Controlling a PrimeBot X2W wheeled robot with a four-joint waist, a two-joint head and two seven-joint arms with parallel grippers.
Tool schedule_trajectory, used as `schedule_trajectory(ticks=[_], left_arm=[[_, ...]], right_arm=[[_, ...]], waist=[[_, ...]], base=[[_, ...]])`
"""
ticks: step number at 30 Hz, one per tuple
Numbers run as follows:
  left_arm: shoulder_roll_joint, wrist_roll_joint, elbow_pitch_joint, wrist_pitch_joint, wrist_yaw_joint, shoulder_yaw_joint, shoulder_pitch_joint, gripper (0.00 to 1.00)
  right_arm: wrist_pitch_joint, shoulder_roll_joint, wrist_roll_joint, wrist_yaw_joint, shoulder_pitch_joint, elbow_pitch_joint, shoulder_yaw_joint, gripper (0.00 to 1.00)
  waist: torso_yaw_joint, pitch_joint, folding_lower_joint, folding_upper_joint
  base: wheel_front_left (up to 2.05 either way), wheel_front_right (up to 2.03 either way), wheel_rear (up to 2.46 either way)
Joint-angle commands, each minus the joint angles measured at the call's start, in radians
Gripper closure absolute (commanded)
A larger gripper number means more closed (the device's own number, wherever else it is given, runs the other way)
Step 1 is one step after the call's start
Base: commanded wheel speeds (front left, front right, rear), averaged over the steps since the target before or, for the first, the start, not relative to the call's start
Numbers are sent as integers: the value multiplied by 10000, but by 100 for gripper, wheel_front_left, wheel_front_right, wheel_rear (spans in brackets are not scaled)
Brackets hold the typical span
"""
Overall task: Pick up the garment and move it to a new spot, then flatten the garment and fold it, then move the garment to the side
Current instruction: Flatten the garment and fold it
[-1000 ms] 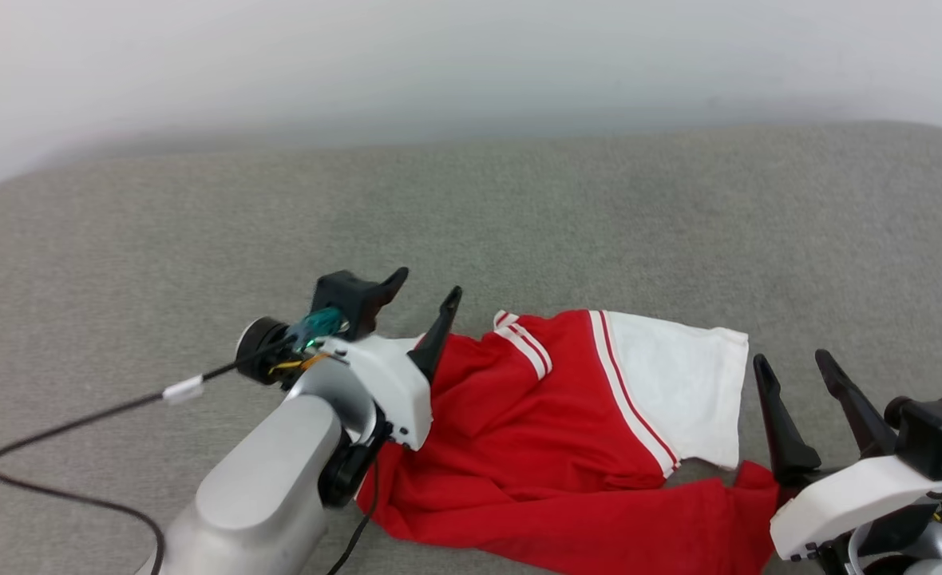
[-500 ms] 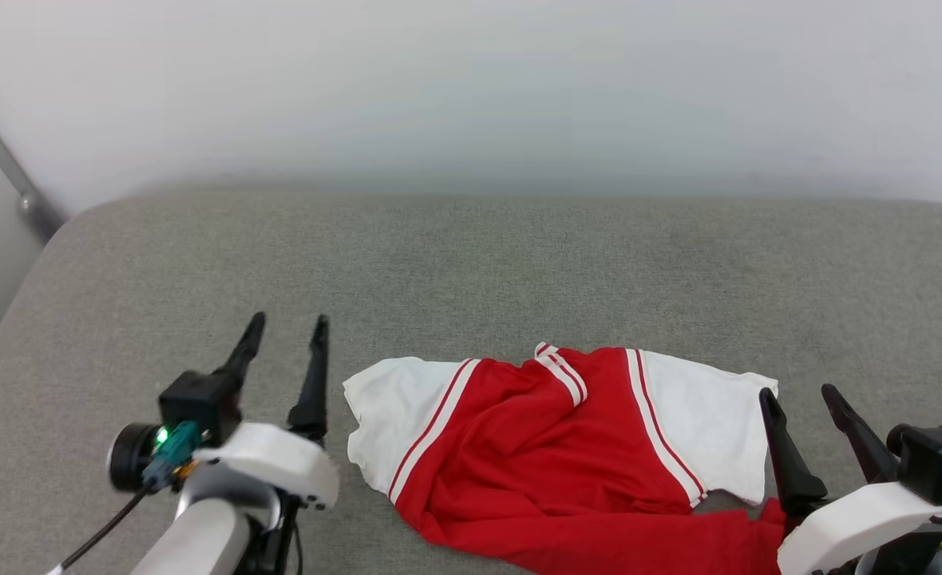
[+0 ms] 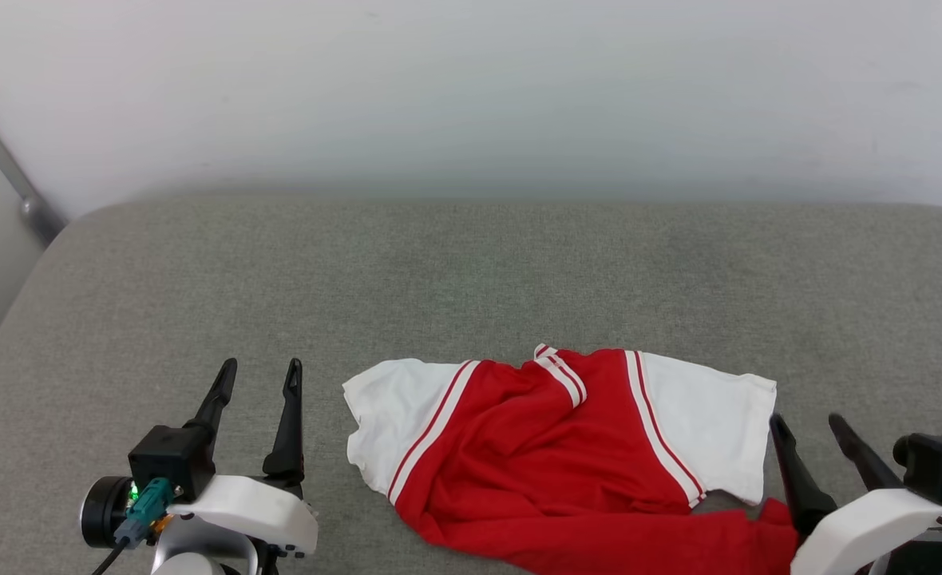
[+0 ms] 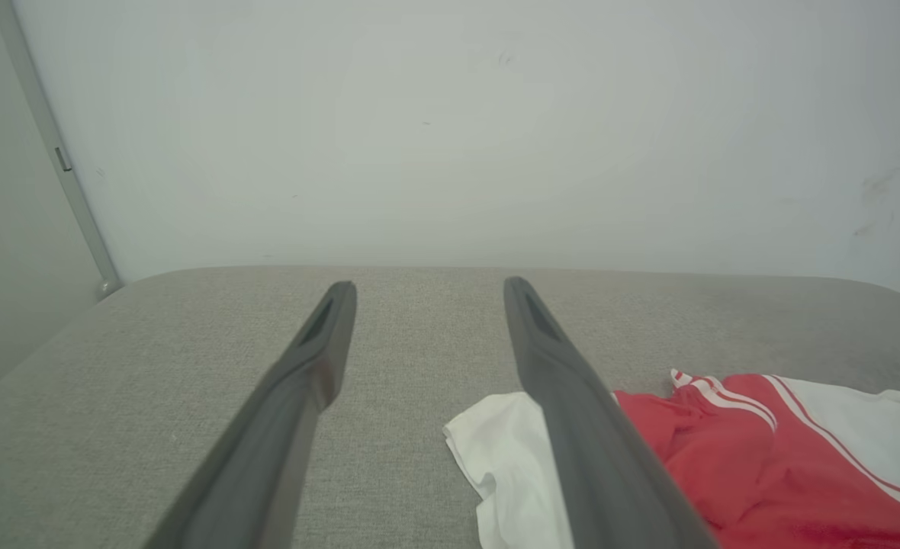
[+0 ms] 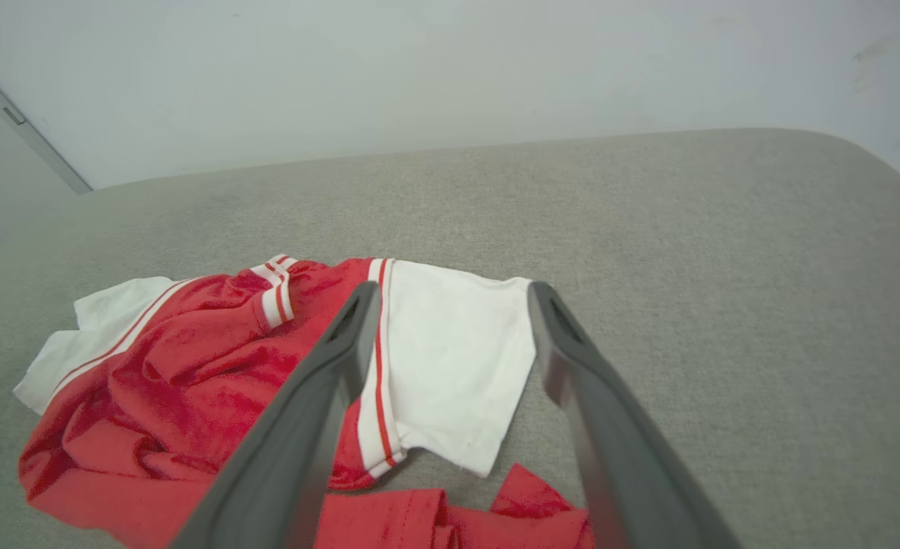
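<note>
The garment (image 3: 547,463) lies rumpled on the grey padded surface (image 3: 471,271), with the left tool (image 3: 262,366) and right tool (image 3: 806,421) flanking it, both spread and empty. A pinch into the bunched red body would likely catch several layers, so it drags into a heap instead of flattening

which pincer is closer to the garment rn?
Right. The right pincer hangs open beside the garment, at its right-side sleeve; the left pincer, also open, stands apart from its left-side sleeve.
</note>
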Motion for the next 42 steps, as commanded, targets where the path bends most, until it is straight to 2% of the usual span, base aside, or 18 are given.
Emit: schedule_trajectory(ticks=[1,4,8,16,23,30,31,33,37,42], left_arm=[[49,-20,-65,-26,13,24,60,0],[34,32,-164,-27,27,57,-144,0],[-31,129,-310,-35,-19,135,-389,0],[-376,379,-474,-48,-271,370,-929,0],[-801,694,-365,-49,-704,669,-1306,0],[-1129,895,-5,-50,-1111,929,-1415,0],[-1166,908,61,-50,-1154,958,-1404,0],[-1199,898,187,-50,-1250,1045,-1373,0],[-1055,710,548,14,-1612,1047,-1317,0],[-596,297,947,799,-2235,1036,-1714,0]], right_arm=[[158,8,33,-3,-85,135,-137,0],[1084,-249,434,-3,-539,826,-747,0],[2927,-680,984,-3,-1299,1873,-1287,0],[5401,-1354,1534,-3,-3305,2841,-1224,0],[6418,-1749,1337,-3,-4634,3664,-1001,0],[7236,-1475,1463,-3,-4629,4947,-781,0],[7326,-1391,1562,-3,-4572,5066,-773,43],[7332,-1363,1628,-2,-4552,5113,-679,100],[6971,-1543,1640,-2,-4634,4793,-530,100],[6393,-1792,1632,-3,-4636,4104,-441,100]], waist=[[-19,79,1,0],[23,351,1,0],[204,885,1,0],[679,2109,1,0],[1047,2880,1,0],[1168,3131,1,0],[1169,3134,1,0],[1147,3118,1,0],[1006,2909,1,0],[777,2444,1,0]], base=[[0,0,0],[0,0,0],[0,0,0],[0,0,0],[0,0,0],[0,0,0],[0,0,0],[0,0,0],[0,0,0],[0,0,0]])
